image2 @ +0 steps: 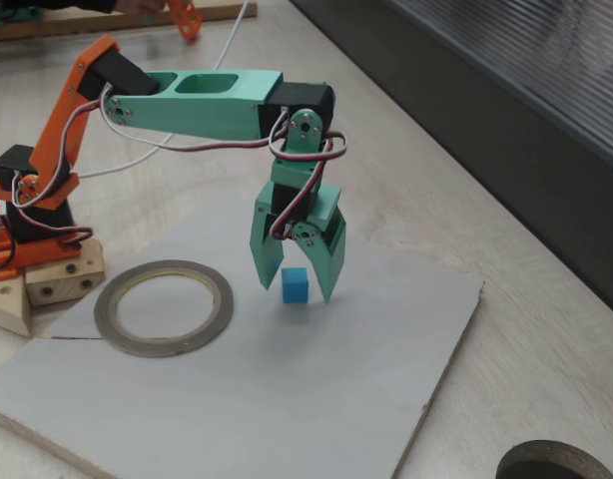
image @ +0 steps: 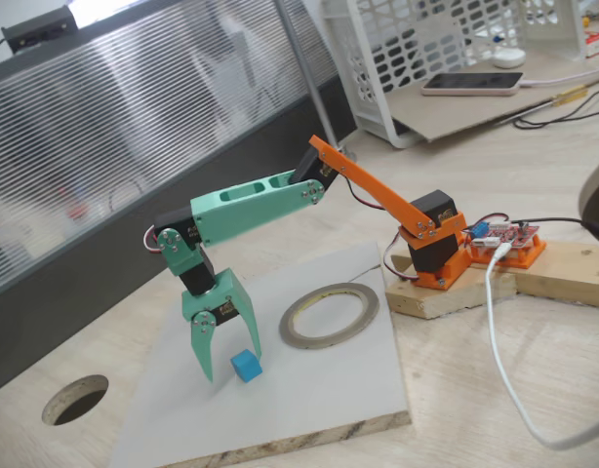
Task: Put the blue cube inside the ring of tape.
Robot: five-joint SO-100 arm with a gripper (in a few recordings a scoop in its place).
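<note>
The hand (image: pixel 228 363) (image2: pixel 296 287) points down over the board (image: pixel 309 400) (image2: pixel 237 399), which lies flat on the table (image: pixel 495 390) (image2: pixel 436 180). In both fixed views the blue cube (image: pixel 246 366) (image2: pixel 295 284) sits on the board between the hand's spread fingers. The ring of tape (image: pixel 329 315) (image2: pixel 164 307) lies flat on the same board, near the hand and apart from it: to the hand's right in one fixed view, to its left in the other. The round hole (image: pixel 75 399) in the table lies off the board, to the hand's left.
</note>
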